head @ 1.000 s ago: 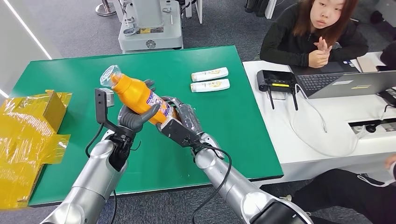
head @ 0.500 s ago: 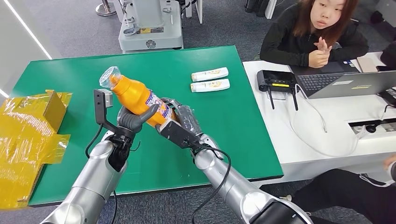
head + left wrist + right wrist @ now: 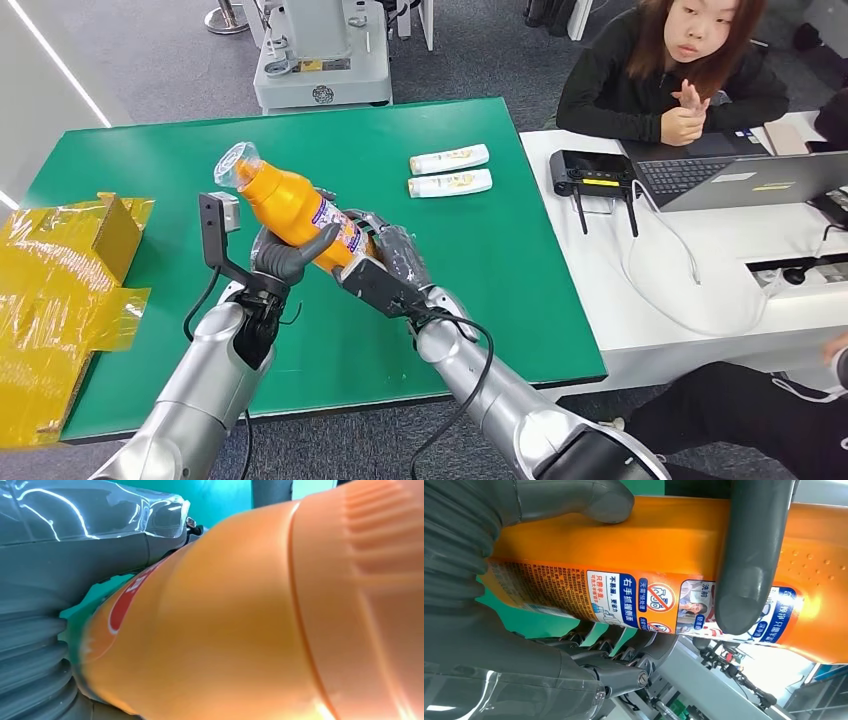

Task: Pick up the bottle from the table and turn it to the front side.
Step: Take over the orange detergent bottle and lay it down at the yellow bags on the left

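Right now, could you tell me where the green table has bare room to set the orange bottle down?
Bare green table lies right of the arms up to its right edge, and along the far edge. It is crowded at the left by crumpled yellow wrapping, and two small white tubes take the far-right middle.

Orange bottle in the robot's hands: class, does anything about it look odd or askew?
The orange bottle is held tilted above the green table, gripped by both the left hand and right hand. No spill or damage shows.

glossy orange plastic bottle (image 3: pixel 295 210), matt green table (image 3: pixel 500 250), crinkled shiny yellow wrap (image 3: pixel 50 290), silver metal arms.
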{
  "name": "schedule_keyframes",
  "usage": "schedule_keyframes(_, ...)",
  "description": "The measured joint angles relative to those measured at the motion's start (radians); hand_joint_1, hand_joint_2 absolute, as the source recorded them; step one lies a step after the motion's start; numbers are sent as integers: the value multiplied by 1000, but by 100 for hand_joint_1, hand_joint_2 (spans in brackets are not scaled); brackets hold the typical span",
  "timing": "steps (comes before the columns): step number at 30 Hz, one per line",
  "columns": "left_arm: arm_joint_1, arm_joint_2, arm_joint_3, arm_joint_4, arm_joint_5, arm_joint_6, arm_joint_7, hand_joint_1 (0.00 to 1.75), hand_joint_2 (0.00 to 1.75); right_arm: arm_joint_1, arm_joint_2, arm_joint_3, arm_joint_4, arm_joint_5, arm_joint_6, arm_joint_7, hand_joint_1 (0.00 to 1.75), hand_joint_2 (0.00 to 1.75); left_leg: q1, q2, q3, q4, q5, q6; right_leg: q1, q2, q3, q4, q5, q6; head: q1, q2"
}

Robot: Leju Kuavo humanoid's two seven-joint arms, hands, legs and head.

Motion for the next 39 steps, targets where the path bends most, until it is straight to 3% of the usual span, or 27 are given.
schedule_keyframes(2, 2, 0, 3, 0, -4, 14, -11, 2, 175, 1, 0, 0, 2, 3, 1, 2, 175, 175, 0, 0, 0, 0, 0, 0, 0, 0, 0, 0, 0, 0, 0, 0)
schedule_keyframes(3, 2, 1, 8, 0, -5, 22, -16, 14, 175, 2, 0, 0, 4, 5, 2, 4, 175, 175, 0, 0, 0, 0, 0, 0, 0, 0, 0, 0, 0, 0, 0, 0)
schedule_keyframes(4, 0, 2, 15, 0, -4, 30, -21, 49, 175, 6, -1, 0, 7, 8, 3, 5, 175, 175, 0, 0, 0, 0, 0, 0, 0, 0, 0, 0, 0, 0, 0, 0)
schedule_keyframes(6, -5, 7, 30, 0, -3, 40, -29, 136, 175, 15, -2, 0, 12, 12, 3, 7, 175, 175, 0, 0, 0, 0, 0, 0, 0, 0, 0, 0, 0, 0, 0, 0)
schedule_keyframes(7, -7, 9, 37, 0, -2, 43, -30, 167, 175, 19, -2, 0, 14, 12, 3, 8, 175, 175, 0, 0, 0, 0, 0, 0, 0, 0, 0, 0, 0, 0, 0, 0)
schedule_keyframes(8, -7, 12, 41, 0, -2, 43, -30, 175, 175, 21, -3, 0, 15, 12, 2, 8, 175, 175, 0, 0, 0, 0, 0, 0, 0, 0, 0, 0, 0, 0, 0, 0)
schedule_keyframes(23, -7, 14, 66, 0, -20, 43, -33, 175, 175, 41, -10, -1, 5, 18, 2, 3, 175, 175, 0, 0, 0, 0, 0, 0, 0, 0, 0, 0, 0, 0, 0, 0)
schedule_keyframes(29, -7, 14, 77, 0, 14, -23, -1, 175, 175, 45, -10, -3, 2, 27, -2, -6, 175, 175, 0, 1, 0, 0, 0, 0, 0, 1, 0, 0, 0, 0, 0, 0)
schedule_keyframes(30, -7, 14, 80, 1, 22, -43, 5, 175, 175, 45, -10, -3, 1, 29, -5, -10, 152, 175, 0, 1, 0, 0, 0, 0, 0, 1, -1, 0, 0, 0, 0, 0)
schedule_keyframes(33, -8, 17, 83, 2, 6, -72, -7, 175, 175, 47, -11, -4, -2, 31, -10, -23, 25, 175, 0, 1, 0, 0, 0, 0, 0, 1, -1, 0, 0, 0, 0, 0)
schedule_keyframes(34, -9, 19, 82, 1, -20, -67, -22, 175, 175, 48, -12, -5, -3, 28, -5, -28, 4, 175, 0, 1, 0, 0, 0, 0, 0, 1, 0, 0, 0, 0, 0, 0)
schedule_keyframes(39, -16, 43, 78, -17, -214, 43, -123, 175, 175, 68, -22, -11, -28, -3, 30, -64, 0, 175, 0, 2, 0, 0, 0, 0, 0, 2, -1, 0, 0, 0, 0, 0)
